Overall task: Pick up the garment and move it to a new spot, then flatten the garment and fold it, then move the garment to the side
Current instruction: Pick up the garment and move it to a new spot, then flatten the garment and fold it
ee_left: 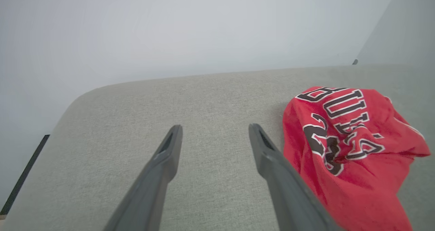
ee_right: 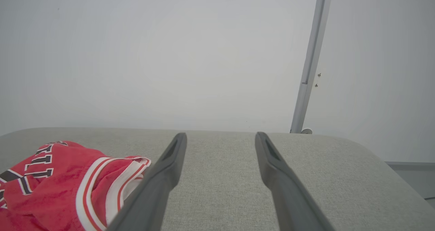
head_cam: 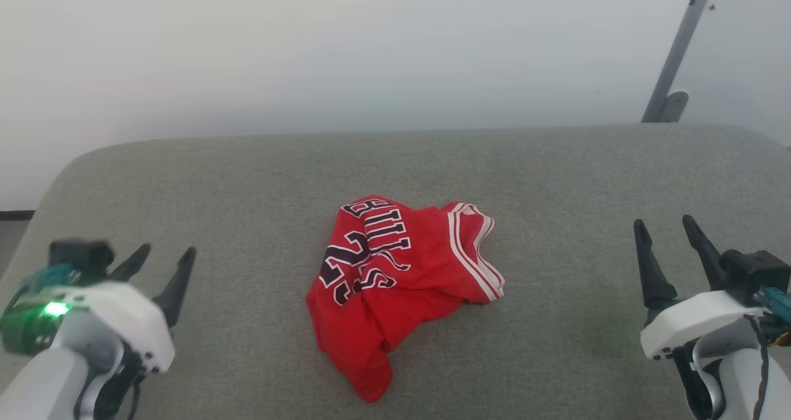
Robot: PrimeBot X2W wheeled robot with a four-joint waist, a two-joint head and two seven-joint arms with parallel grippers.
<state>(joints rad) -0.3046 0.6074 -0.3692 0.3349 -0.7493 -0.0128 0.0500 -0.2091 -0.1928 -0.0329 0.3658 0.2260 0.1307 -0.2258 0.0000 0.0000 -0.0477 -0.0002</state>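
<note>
Red cloth in a crumpled heap: the garment [head_cam: 395, 278], midway across the grey fabric-topped table [head_cam: 247, 179], black lettering uppermost, striped trim bunched toward the robot's right. Flanking it, well apart on either side and touching nothing: left gripper [head_cam: 167, 250] and right gripper [head_cam: 663, 221], fingers [ee_left: 170, 149] of each spread wide and empty. First step, by the look of it, not yet begun: the pick-up. Best done by reaching in from both sides and pinching two separate spots of cloth, the striped edge for the right and the lettered fold for the left, rather than one thick wad. Worth closing low against the table so as to catch fabric and not air; worth lifting evenly, to avoid twisting the heap tighter ahead of the flattening.
</note>
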